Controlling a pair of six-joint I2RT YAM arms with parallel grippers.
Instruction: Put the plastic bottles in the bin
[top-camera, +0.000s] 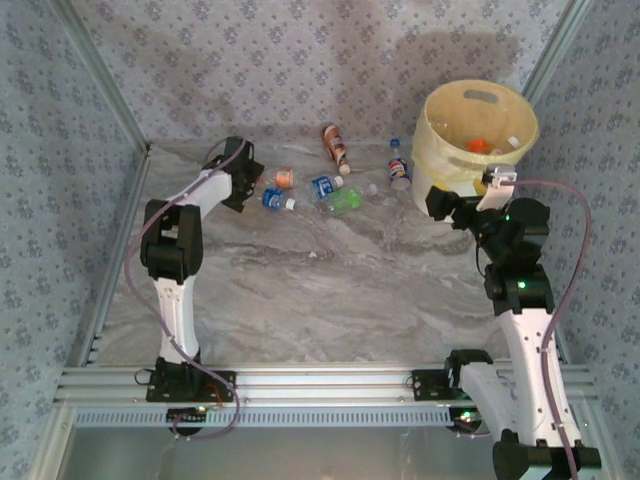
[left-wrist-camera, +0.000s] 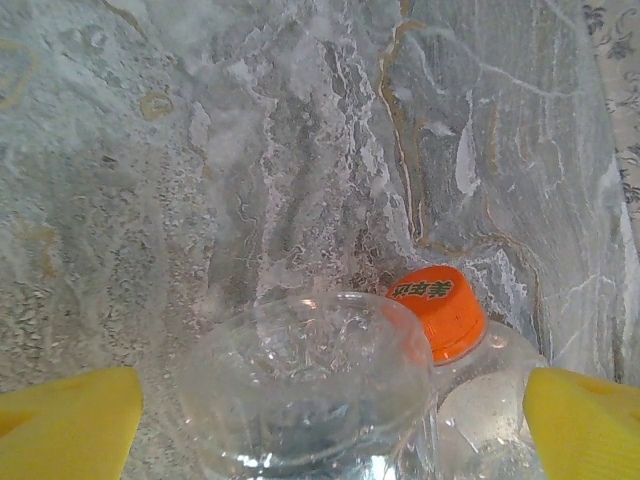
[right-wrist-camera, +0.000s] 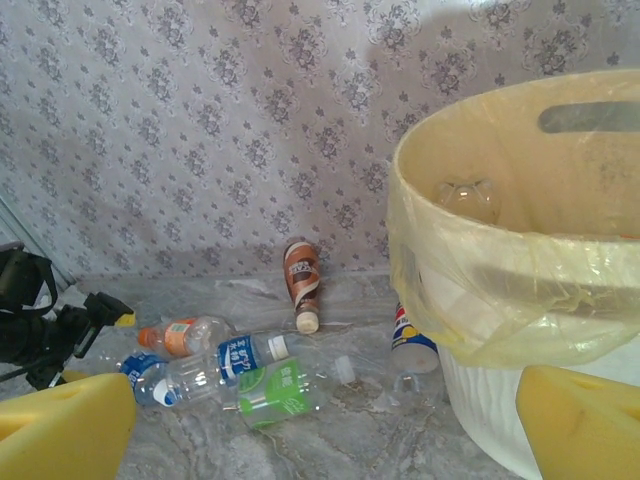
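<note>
Yellow fingertips of the left gripper are spread wide around a clear bottle, which is not yet clasped; nothing is held. Characters are printed on an orange cap beside it, but cannot be read.

From the right wrist, the right gripper is likewise seen wide open and empty, just beside the bin. Loose bottles are strewn left of the bin, and at least one lies inside. Label wording cannot be made out.

From above, a pick-up at the table is judged to be in hand. Closing on the clear bottle, then carriage over to the bin, is called for.
</note>
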